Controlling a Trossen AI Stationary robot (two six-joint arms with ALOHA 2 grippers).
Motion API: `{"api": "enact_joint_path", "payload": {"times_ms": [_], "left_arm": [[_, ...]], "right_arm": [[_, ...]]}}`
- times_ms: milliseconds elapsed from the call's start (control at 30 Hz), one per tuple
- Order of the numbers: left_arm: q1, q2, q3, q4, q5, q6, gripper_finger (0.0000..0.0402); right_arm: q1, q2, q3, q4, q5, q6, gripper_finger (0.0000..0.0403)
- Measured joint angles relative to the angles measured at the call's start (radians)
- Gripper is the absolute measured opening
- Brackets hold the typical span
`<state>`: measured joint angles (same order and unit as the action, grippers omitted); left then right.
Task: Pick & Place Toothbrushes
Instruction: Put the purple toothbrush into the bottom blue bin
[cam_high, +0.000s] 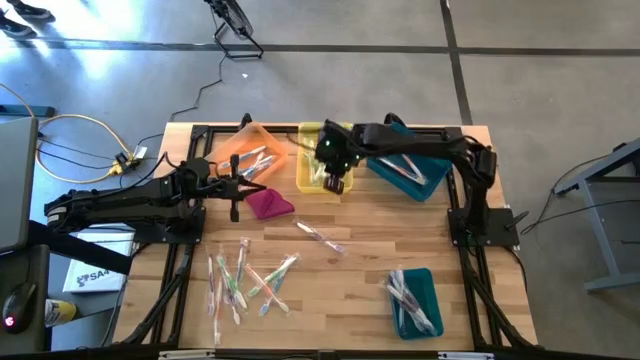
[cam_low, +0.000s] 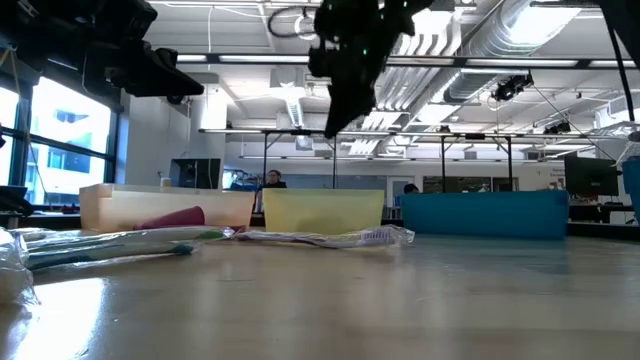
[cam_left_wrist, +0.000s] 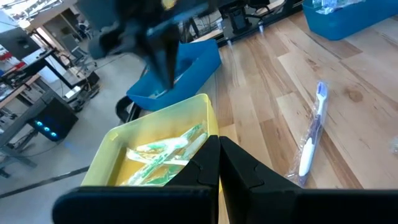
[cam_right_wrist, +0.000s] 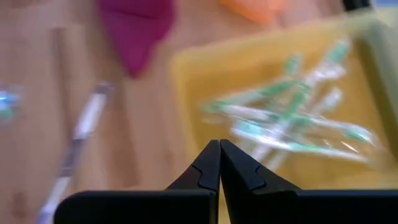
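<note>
My right gripper (cam_high: 335, 183) hangs shut and empty above the near rim of the yellow bin (cam_high: 312, 168). In that bin lie several green-and-white toothbrushes (cam_right_wrist: 292, 118). One wrapped toothbrush (cam_high: 320, 237) lies alone on the table's middle, and a loose heap of toothbrushes (cam_high: 250, 280) is spread near the front left. My left gripper (cam_high: 236, 186) is shut, empty and held above the table, left of the magenta cloth (cam_high: 268, 203). In the low view my right gripper (cam_low: 338, 118) hangs well clear of the tabletop.
An orange bin (cam_high: 250, 152) with toothbrushes stands at the back left. A blue bin (cam_high: 405, 170) sits at the back right. A teal bin (cam_high: 415, 300) holding more toothbrushes is at the front right. Bare wood lies between the heap and the teal bin.
</note>
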<state>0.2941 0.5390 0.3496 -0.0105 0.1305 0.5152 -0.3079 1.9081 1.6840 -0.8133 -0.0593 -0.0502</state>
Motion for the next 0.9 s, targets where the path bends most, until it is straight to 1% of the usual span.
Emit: {"api": "enact_joint_path", "payload": {"times_ms": [133,233,300,367,433,500,567,733,800,900], "left_arm": [[0.0,0.0,0.0,-0.004,0.0,0.0,0.0],[0.0,0.0,0.0,-0.027,-0.001,0.001,0.0],[0.0,0.0,0.0,-0.041,-0.001,0.001,0.0],[0.0,0.0,0.0,-0.061,-0.001,0.003,0.0],[0.0,0.0,0.0,-0.069,-0.001,0.003,0.0],[0.0,0.0,0.0,-0.064,-0.001,-0.002,0.0],[0.0,0.0,0.0,-0.056,-0.001,-0.022,0.0],[0.0,0.0,0.0,-0.073,0.02,-0.049,0.0],[0.0,0.0,0.0,-0.082,0.024,-0.049,0.0],[0.0,0.0,0.0,-0.09,0.025,-0.052,0.0]], "right_arm": [[0.074,-0.025,-0.016,0.012,0.006,0.029,0.0003],[0.119,-0.044,-0.068,0.03,0.06,0.093,0.0003],[0.149,-0.052,-0.13,0.064,0.121,0.16,0.0003],[0.177,-0.057,-0.203,0.122,0.156,0.23,0.0003],[0.203,-0.061,-0.265,0.189,0.148,0.289,0.0003],[0.229,-0.062,-0.297,0.251,0.119,0.326,0.0003],[0.258,-0.063,-0.311,0.297,0.108,0.346,0.0003],[0.323,-0.063,-0.312,0.407,0.129,0.333,0.0003],[0.343,-0.068,-0.312,0.415,0.129,0.337,0.0003],[0.38,-0.087,-0.31,0.35,0.12,0.36,0.0003]]}}
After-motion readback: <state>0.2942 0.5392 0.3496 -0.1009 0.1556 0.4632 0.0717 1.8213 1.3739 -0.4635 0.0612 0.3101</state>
